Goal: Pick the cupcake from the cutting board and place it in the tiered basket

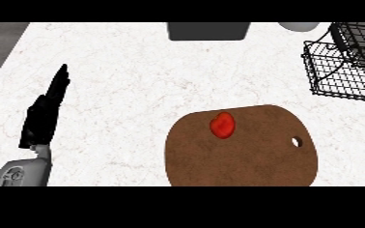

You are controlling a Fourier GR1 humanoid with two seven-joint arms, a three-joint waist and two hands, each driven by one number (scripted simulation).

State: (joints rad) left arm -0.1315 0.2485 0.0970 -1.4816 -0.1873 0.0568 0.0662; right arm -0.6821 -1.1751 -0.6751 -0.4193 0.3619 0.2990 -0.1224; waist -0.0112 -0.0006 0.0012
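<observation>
The cupcake (222, 124) is showing as a small red shape on the upper left part of the brown cutting board (242, 164), close to the board's far edge, with nothing touching it. The left hand (44, 113) is resting at the view's left side, its fingers straight and pressed together, pointing away from the robot and holding nothing. From that hand the cupcake is lying well off to the right, at about the same depth, with bare white counter (128, 77) between them. The right hand is not showing, so which hand is nearer cannot be settled. The cupcake is, though, sitting in the right half of the view, probably favouring the right arm. Its longer side is running roughly away from the robot, leaning slightly right. The black wire tiered basket (333, 72) is standing at the far right, beyond and to the right of the cupcake, well apart from it, so the carry is likely heading that way.
</observation>
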